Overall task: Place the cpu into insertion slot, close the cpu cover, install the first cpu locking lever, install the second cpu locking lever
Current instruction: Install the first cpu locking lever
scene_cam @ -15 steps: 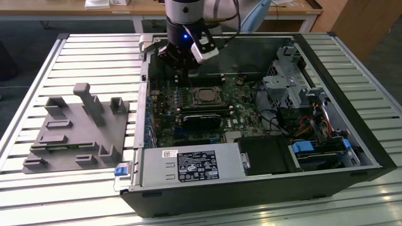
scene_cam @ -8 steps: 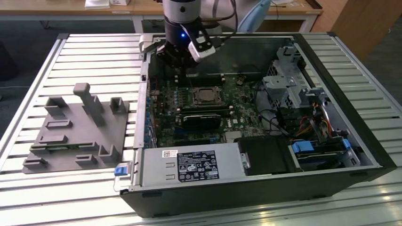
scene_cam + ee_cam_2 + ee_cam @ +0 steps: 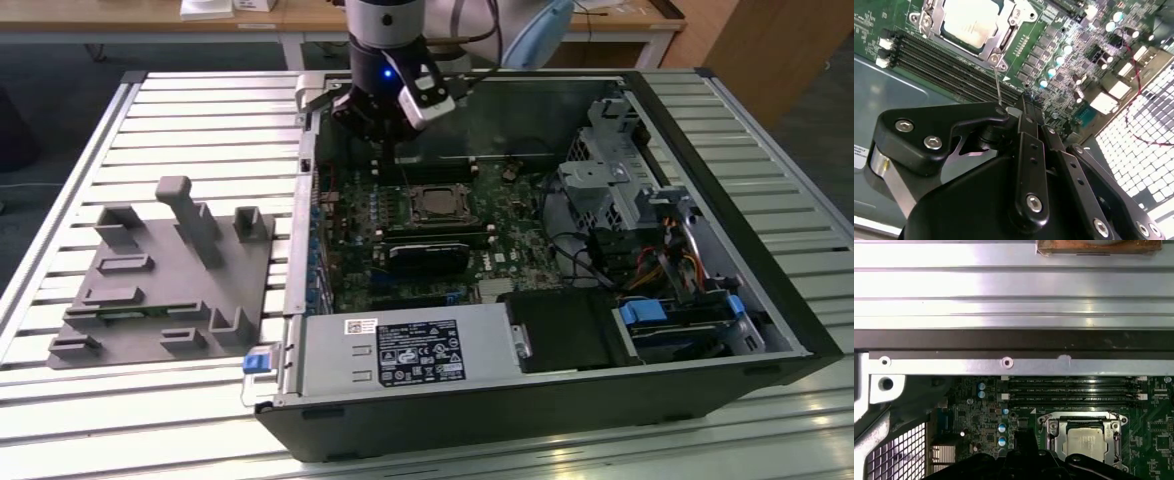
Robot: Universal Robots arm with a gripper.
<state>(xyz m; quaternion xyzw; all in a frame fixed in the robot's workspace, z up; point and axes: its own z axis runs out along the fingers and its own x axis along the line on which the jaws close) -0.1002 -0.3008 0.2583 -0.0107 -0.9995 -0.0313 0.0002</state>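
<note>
Down inside the open computer case (image 3: 747, 250) on the table (image 3: 200, 120), my pincer (image 3: 1028, 102) hangs over the green board (image 3: 884, 20), near one corner of the chip's frame. Its two fingers look pressed together, and I see nothing between them.

The cpu (image 3: 970, 19) lies flat in the insertion slot (image 3: 412, 204), silver face up. The cpu cover (image 3: 1081, 416) looks laid down around it like a picture frame, so I think those two jobs are done. One thin wire lever (image 3: 998, 85) stands up from the corner of the slot. Its top end is right next to my pincer, but I cannot tell if they touch.

I think the lever is light, hard and springy, like a paper clip. It is smooth and round, so it could slip off a finger. The best place to push or hold it is near its free end, far from the hinge, where it takes the least push. The chip is small, light and stiff, but easy to hurt. I would touch only the wire, not the shiny face or the tiny parts on the board.
</note>
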